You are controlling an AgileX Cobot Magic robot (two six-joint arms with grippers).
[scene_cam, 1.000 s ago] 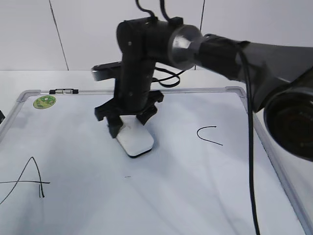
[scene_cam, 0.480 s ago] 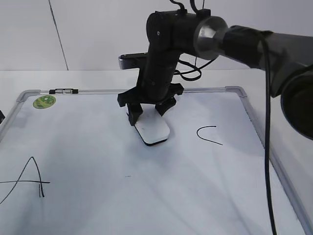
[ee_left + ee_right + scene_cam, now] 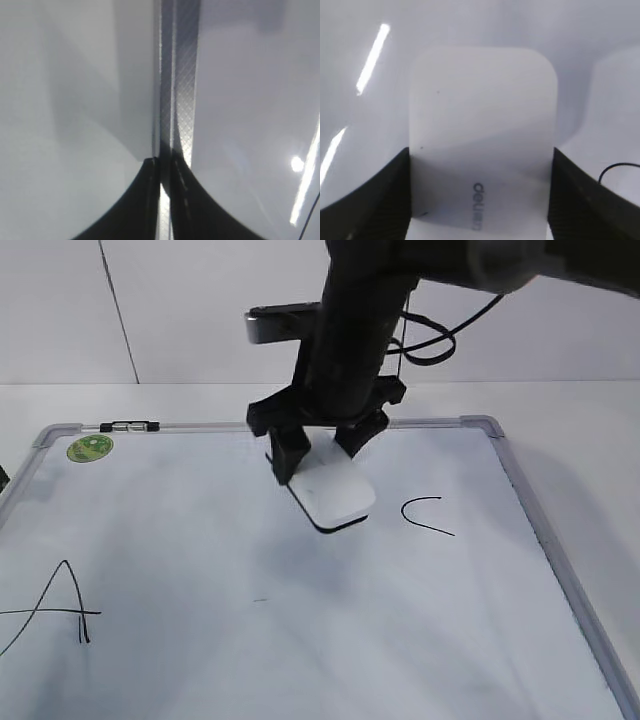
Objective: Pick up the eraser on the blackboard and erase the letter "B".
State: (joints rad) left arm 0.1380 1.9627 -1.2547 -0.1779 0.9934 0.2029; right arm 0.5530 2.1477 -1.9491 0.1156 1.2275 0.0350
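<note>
The right gripper [image 3: 318,448] was positioned over the upper middle of the whiteboard [image 3: 480,640], with its jaws closed against the two long sides of the eraser [image 3: 334,496]. In the right wrist view, a dark finger [image 3: 375,200] was pressed to each side of the eraser [image 3: 481,140], and grey lettering was visible on the white top near the gripper. The eraser was held at a slant in the exterior view; its dark underside showed as a thin edge along the lower rim. Whether it touched the board surface or was held just above it could not be determined.

A curved black letter "C" [image 3: 428,515] was located just to the right of the eraser, apart from it. A black letter "A" [image 3: 60,605] was located near the left edge of the board. A round green sticker [image 3: 90,448] was fixed in the upper left corner. The letter "B" could not be found in any view. The board lay on a white worktop [image 3: 580,430].

The left gripper [image 3: 165,200] was seen mainly in the left wrist view, above the grey frame [image 3: 177,75] of the board. Its two dark fingers almost met, with a narrow slit between them and nothing held.
</note>
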